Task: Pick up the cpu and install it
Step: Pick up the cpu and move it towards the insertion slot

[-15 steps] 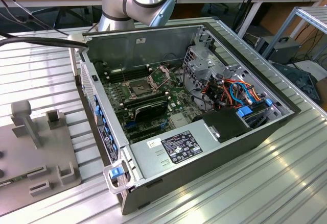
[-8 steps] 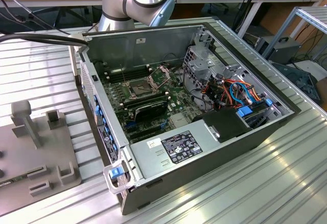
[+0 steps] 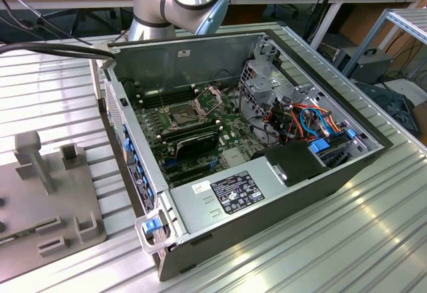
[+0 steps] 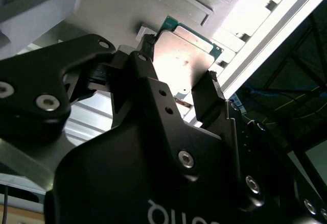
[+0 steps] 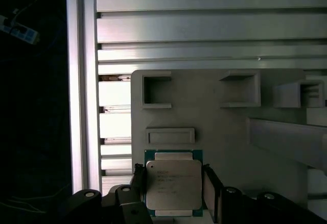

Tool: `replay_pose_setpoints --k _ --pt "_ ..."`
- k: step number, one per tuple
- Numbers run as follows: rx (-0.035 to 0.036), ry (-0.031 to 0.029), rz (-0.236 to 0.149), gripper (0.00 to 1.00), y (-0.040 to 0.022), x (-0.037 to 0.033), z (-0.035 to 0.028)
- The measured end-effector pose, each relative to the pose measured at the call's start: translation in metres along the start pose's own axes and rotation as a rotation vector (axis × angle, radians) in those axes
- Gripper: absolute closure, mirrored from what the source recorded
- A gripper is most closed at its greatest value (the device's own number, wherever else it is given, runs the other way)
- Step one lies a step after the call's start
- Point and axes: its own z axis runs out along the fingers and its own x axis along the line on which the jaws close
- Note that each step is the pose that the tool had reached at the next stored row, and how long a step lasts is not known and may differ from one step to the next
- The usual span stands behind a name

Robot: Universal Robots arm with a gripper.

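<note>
Hand (image 5: 172, 169) holding cpu (image 5: 173, 187) above grey fixture plate (image 5: 219, 142)

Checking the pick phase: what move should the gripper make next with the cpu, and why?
Probably a carry toward the computer case: the gripper holds the cpu above the grey fixture plate.

The exterior view looks down on the open computer case (image 3: 267, 193); both wrist views, close behind the claw (image 4: 180, 58) (over the fixture plate (image 5: 230, 147)), share the cpu (image 5: 173, 183).
</note>
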Motion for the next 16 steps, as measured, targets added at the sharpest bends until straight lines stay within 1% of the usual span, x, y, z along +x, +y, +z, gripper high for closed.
replay_pose_setpoints --k 7,16 --pt "0.0 0.0 0.0 0.45 0.0001 0.0 -0.0023" --pt "0.0001 0.0001 0.0 0.45 0.0001 -0.0017 -0.0023"
